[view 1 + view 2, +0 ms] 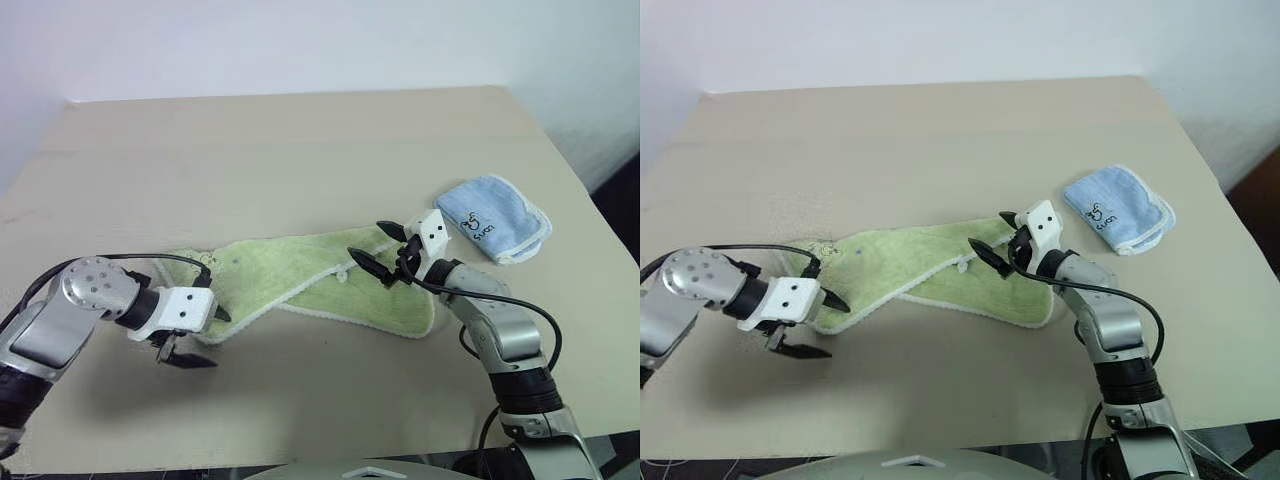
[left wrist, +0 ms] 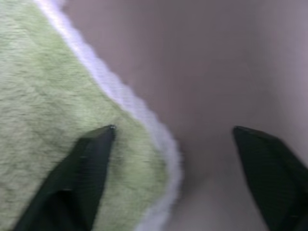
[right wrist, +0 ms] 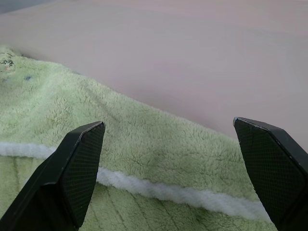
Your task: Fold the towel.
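The yellow-green terry towel (image 1: 330, 280) with white edging lies folded over itself mid-table (image 1: 300, 150), its long axis running left to right. Both the left gripper (image 1: 200, 335) and right gripper (image 1: 385, 248) are spread wide, holding nothing.

A light yellow-green towel (image 1: 320, 275) is showing white edging; the folded towel (image 1: 493, 218) is showing light blue with white trim
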